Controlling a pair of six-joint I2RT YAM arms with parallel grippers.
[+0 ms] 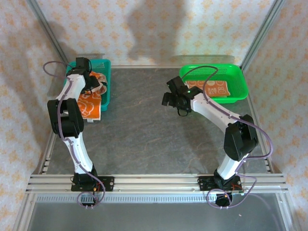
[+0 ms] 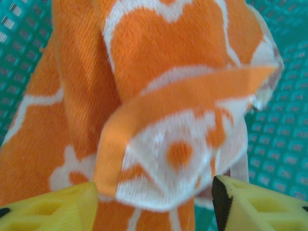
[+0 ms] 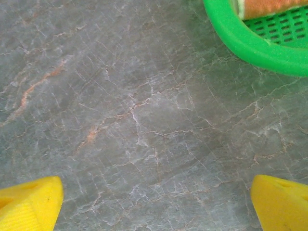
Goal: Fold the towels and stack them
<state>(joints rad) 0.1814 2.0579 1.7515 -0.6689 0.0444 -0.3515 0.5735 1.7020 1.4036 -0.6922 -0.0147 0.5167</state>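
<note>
Between half-parted fingers of the left gripper sits a bunched orange towel — held or not, I cannot tell; best pinch its hemmed corner, not the bulk.

Orange-and-cream patterned towel — teal basket, green basket, grey veined table.
</note>
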